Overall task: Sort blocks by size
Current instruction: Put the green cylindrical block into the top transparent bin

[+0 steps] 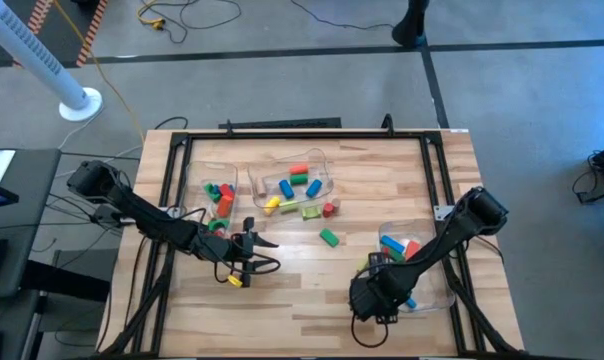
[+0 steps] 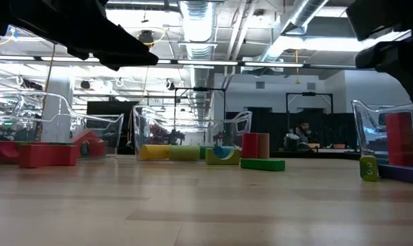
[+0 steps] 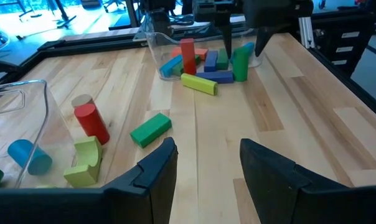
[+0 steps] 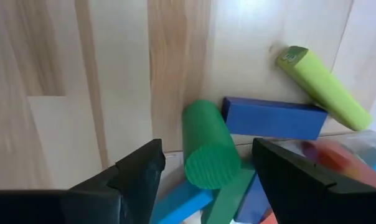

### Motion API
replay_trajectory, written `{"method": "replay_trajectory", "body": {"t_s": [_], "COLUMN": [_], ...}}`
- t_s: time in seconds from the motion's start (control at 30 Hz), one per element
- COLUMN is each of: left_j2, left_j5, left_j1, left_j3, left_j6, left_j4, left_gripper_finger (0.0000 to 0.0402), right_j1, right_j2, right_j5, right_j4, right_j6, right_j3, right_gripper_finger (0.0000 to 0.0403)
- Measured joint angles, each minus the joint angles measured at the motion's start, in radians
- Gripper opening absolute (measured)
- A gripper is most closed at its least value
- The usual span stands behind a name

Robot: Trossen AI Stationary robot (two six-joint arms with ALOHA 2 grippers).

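My right gripper (image 1: 375, 297) hangs open, pointing down, at the near left corner of the right clear bin (image 1: 434, 292). Its fingers stand on either side of a green cylinder (image 4: 205, 144) without touching it. The cylinder stands upright beside a blue bar (image 4: 272, 118) and other blocks in the pile there. A yellow-green bar (image 4: 324, 88) lies beside them on the wood. My left gripper (image 3: 206, 168) is open with nothing between its fingers, above the table's near left part. Ahead of it lie a green bar (image 3: 150, 129) and a red cylinder (image 3: 91, 122).
Two more clear bins stand at the far side: a left one (image 1: 210, 172) with red and green blocks, a middle one (image 1: 327, 165) with mixed blocks. A yellow-green arch (image 3: 82, 167) lies near them, and a blue cylinder (image 3: 29, 155) lies in the middle one. Bare wood spans the table's near middle.
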Motion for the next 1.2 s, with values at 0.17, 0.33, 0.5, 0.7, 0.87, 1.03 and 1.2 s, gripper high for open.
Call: {"method": "replay_trajectory", "body": {"t_s": [0.17,0.33,0.5,0.7,0.87,1.03,1.2], "left_j2": [0.000,0.000,0.000,0.000,0.000,0.000,0.000], "left_j5": [0.000,0.000,0.000,0.000,0.000,0.000,0.000], "left_j1": [0.000,0.000,0.000,0.000,0.000,0.000,0.000], "left_j3": [0.000,0.000,0.000,0.000,0.000,0.000,0.000], "left_j6": [0.007,0.007,0.011,0.011,0.010,0.010,0.009], "left_j4": [-0.001,-0.007,-0.007,-0.006,-0.006,-0.006,-0.005], "left_gripper_finger": [0.0169,0.0169,0.0169,0.0169,0.0169,0.0169,0.0169], "right_j1": [-0.003,-0.003,-0.003,-0.003,-0.003,-0.003,-0.003], "right_j2": [0.000,0.000,0.000,0.000,-0.001,-0.001,0.000], "right_j5": [0.001,0.000,0.003,0.004,0.004,0.008,0.014], "right_j4": [0.000,-0.005,0.001,0.027,0.031,0.050,0.059], "right_j6": [0.000,0.000,0.000,-0.004,-0.003,0.008,0.008], "right_j3": [-0.023,-0.046,-0.046,-0.045,-0.045,-0.041,-0.010], "right_gripper_finger": [0.0274,0.0259,0.0221,0.0160,0.0161,0.0174,0.0161]}}
